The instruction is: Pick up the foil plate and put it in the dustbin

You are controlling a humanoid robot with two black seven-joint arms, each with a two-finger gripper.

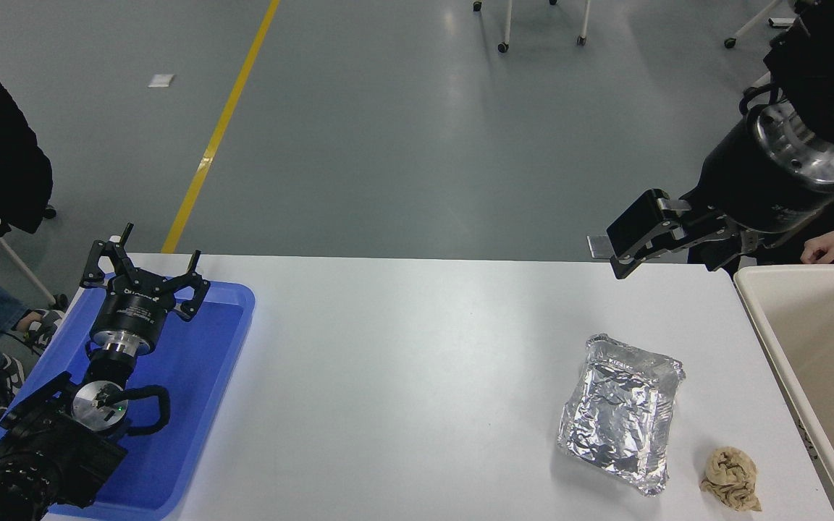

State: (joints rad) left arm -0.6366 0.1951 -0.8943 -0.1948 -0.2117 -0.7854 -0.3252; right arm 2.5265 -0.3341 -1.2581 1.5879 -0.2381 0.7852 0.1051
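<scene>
The foil plate (621,412) lies flat on the white table (402,376) at the right, a crinkled silver tray. The beige dustbin (815,362) stands at the table's right edge, partly cut off by the picture. My right gripper (616,250) hangs in the air over the table's far edge, well beyond the foil plate and left of the dustbin; it holds nothing, and its fingers lie close together, seen from the side. My left gripper (143,253) is parked open over the blue tray at the lower left.
A blue tray (200,376) lies at the table's left under the left arm. A crumpled tan paper ball (732,477) lies near the front edge, right of the foil plate. A person's hand (826,250) rests beyond the dustbin. Another person stands at far left.
</scene>
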